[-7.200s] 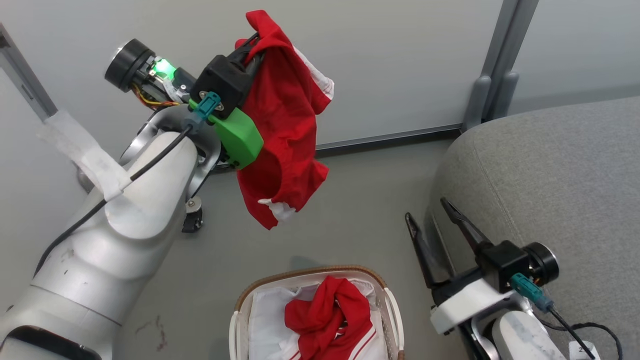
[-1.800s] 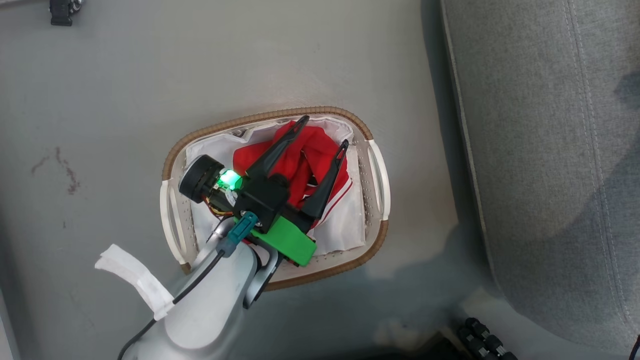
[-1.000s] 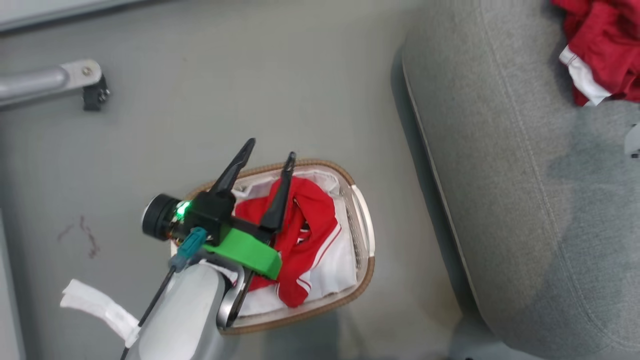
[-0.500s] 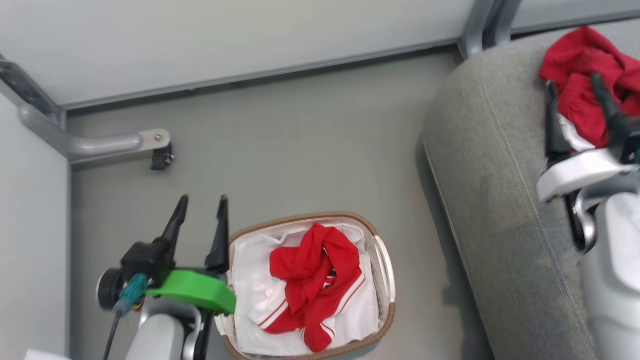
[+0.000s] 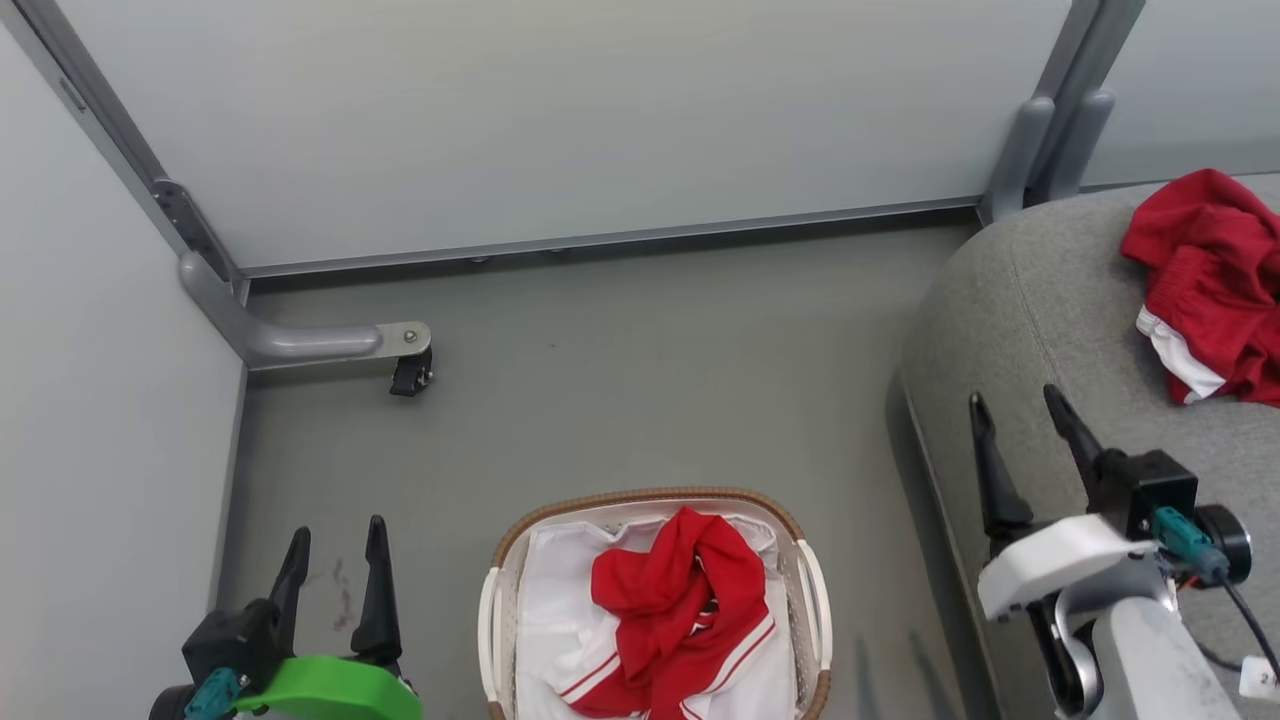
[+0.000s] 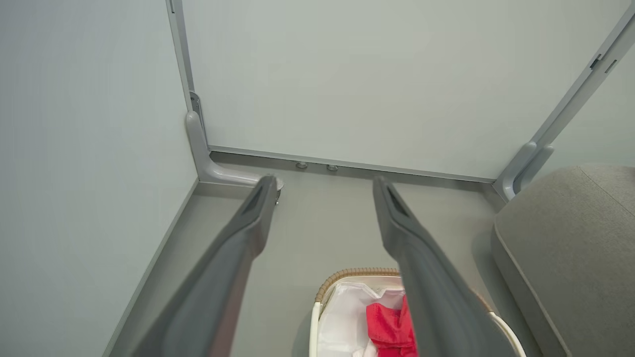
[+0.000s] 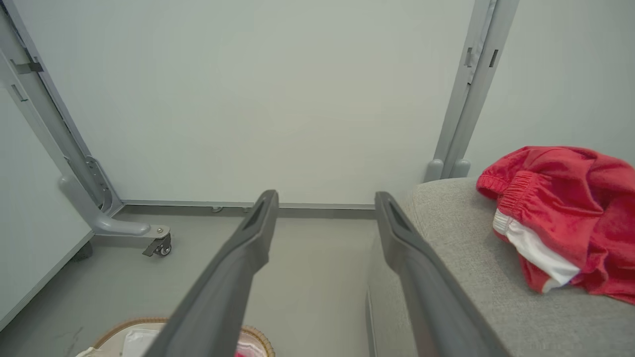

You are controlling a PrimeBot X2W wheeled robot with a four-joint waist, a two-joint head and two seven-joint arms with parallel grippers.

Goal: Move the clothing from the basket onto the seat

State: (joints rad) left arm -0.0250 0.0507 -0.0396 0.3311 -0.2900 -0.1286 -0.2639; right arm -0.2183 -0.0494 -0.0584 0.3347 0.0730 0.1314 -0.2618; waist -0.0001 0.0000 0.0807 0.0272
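left tool (image 5: 337, 535): lowest left in the head view. Its fingers are spread with nothing between them. It hangs over bare floor just left of the basket, not touching it.
basket (image 5: 640, 497): stands on the floor between the two tools. It is oval and white with a brown woven rim. Its near end is cut off by the bottom edge of the head view.
white sheet (image 5: 548, 625): lies inside the basket, under the red pile.
clothes in the basket (image 5: 680, 600): a bunched red heap with white stripes, resting on the sheet around the middle of the basket.
right tool (image 5: 1013, 398): lower right. Its fingers are parted and empty, with the tips over the near left edge of the seat.
seat (image 5: 1050, 330): a grey cushion to the right of the basket, with a strip of floor between them. Its rounded corner points toward the wall.
garment on the seat (image 5: 1210, 270): a crumpled red piece with a gathered waistband and white trim. It lies on top of the seat at the far right, beyond the right tool and apart from it.
floor (image 5: 620, 380): grey, with a few reddish marks beside the left tool.
caster (image 5: 410, 377): a small black wheel under a grey metal foot (image 5: 300, 343), on the floor near the wall corner.
wall (image 5: 600, 120): pale panels in grey frames. One post (image 5: 1050, 120) comes down behind the seat's far corner.
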